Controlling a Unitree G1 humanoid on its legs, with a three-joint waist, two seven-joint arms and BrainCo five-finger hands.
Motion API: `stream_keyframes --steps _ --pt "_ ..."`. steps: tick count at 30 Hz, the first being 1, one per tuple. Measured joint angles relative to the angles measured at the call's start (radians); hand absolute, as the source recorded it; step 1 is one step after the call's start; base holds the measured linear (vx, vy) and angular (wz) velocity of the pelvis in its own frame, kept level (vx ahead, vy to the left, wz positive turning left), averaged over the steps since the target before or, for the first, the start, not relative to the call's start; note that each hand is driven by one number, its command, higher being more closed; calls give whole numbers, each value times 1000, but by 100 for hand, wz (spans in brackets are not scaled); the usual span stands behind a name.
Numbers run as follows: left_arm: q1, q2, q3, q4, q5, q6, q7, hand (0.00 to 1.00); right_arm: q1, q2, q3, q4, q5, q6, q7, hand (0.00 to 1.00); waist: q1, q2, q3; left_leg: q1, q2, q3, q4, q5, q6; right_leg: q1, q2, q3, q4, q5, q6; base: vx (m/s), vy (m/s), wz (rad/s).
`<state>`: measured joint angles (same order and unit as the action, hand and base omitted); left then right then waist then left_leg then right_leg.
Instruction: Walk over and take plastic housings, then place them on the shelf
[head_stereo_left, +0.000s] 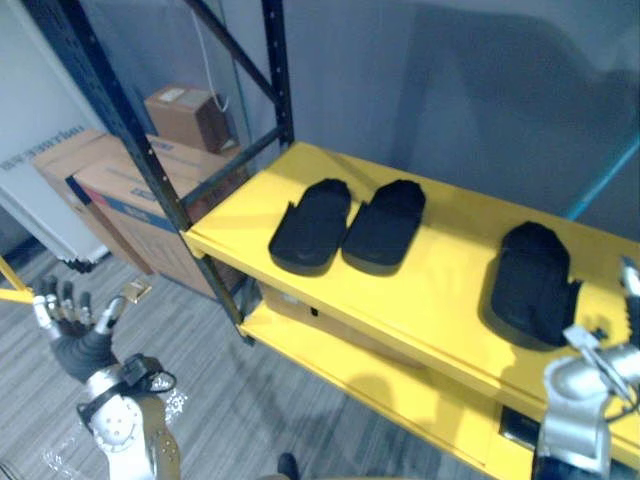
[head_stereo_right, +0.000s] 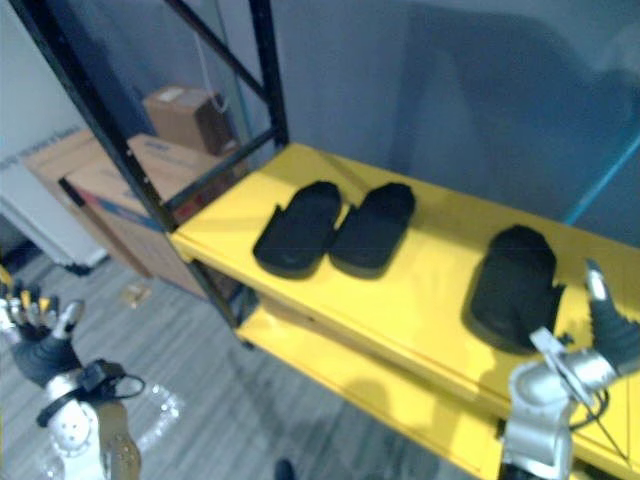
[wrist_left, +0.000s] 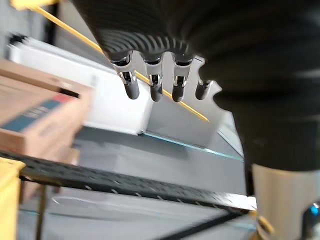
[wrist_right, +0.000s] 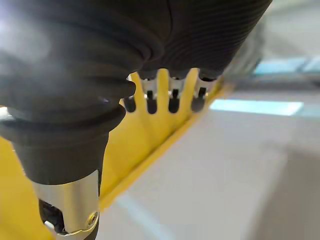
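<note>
While housings lie on yellow shelf, labelled boxes stand beside.

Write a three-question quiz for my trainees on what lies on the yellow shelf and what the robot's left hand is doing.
1. How many black housings lie on the top level of the yellow shelf?
2. True or false: the left hand holds a housing.
3. What stands on the floor to the left of the shelf? A. cardboard boxes B. a blue bin C. a chair

Key
1. Three: two side by side, one apart to the right.
2. False: its fingers are straight and hold nothing.
3. A
</note>
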<state>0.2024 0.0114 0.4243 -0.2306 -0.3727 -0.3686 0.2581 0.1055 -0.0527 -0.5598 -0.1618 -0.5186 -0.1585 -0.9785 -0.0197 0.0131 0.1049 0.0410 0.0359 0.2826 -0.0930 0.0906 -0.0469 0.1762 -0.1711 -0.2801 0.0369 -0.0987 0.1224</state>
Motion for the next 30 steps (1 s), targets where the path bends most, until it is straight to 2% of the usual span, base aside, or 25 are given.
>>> stream_keyframes --steps 2,4,5,7,8,11,13,17,19,21,24,26,30 --pt "11 -22 -6 -6 1 -1 -5 0 74 39 -12 -4 32 28 -30 0 -15 -1 -9 18 20 80 6 8 12 -1 -10 -14 -9 -3 1 -33 -47 5" --pt "33 -21 -6 -32 1 -1 -34 0 114 67 -28 -4 44 48 -58 0 -23 7 -16 16 35 116 1 27 -1 -2 -4 -18 -6 0 6 1 -11 2" --pt "42 -19 -5 -55 1 -1 -54 0 132 88 -34 -1 44 57 -77 0 -23 -3 -23 11 34 119 1 26 0 -8 -5 -17 -7 3 10 -10 31 -2" --pt "44 -13 -3 -89 -4 -2 -105 0 144 114 -46 20 51 56 -117 0 -20 -18 -33 7 34 138 1 24 3 -18 -8 -10 -4 19 12 13 29 -12" --pt "46 2 -3 -100 -4 -1 -150 0 144 119 -49 41 84 53 -144 0 -18 -33 -37 8 32 142 1 22 5 -19 -10 -6 2 21 13 21 21 -11" --pt "44 71 -5 -104 -3 4 -233 0 144 130 -82 131 173 41 -186 0 -19 -52 -47 10 29 154 0 16 12 -17 -14 5 7 33 18 13 26 -10" --pt "42 103 -5 -104 -4 20 -259 0 146 132 -96 194 212 39 -194 0 -18 -52 -48 12 27 162 0 12 12 -16 -17 8 7 34 19 -17 25 -10" --pt "20 130 -11 -102 -13 79 -314 0 154 149 -96 302 275 38 -195 0 -22 -22 -43 13 24 168 0 11 13 -20 -17 10 6 35 17 -16 16 -3" --pt "10 131 -14 -86 -15 93 -340 0 156 149 -96 364 310 36 -195 0 -21 -8 -46 12 24 178 0 12 12 -29 -18 12 4 29 9 12 1 -3" --pt "-4 132 -18 -45 -21 133 -385 0 156 149 -97 467 380 27 -195 0 -20 12 -48 11 25 195 0 13 12 -36 -19 16 4 36 17 27 1 -4" --pt "-16 145 -49 -17 -23 179 -422 0 156 149 -98 580 452 15 -182 0 -20 21 -53 10 25 195 0 13 12 -35 -22 16 4 40 18 0 0 0" --pt "-37 147 -68 14 -24 206 -445 0 156 149 -99 633 485 6 -149 0 -19 19 -52 9 27 195 0 13 12 -35 -22 17 4 42 16 0 0 0" --pt "-74 182 -109 110 -23 269 -476 0 162 149 -94 732 505 -2 -13 0 -21 12 -48 9 32 207 0 10 10 -37 -18 33 4 46 11 -24 0 -8"
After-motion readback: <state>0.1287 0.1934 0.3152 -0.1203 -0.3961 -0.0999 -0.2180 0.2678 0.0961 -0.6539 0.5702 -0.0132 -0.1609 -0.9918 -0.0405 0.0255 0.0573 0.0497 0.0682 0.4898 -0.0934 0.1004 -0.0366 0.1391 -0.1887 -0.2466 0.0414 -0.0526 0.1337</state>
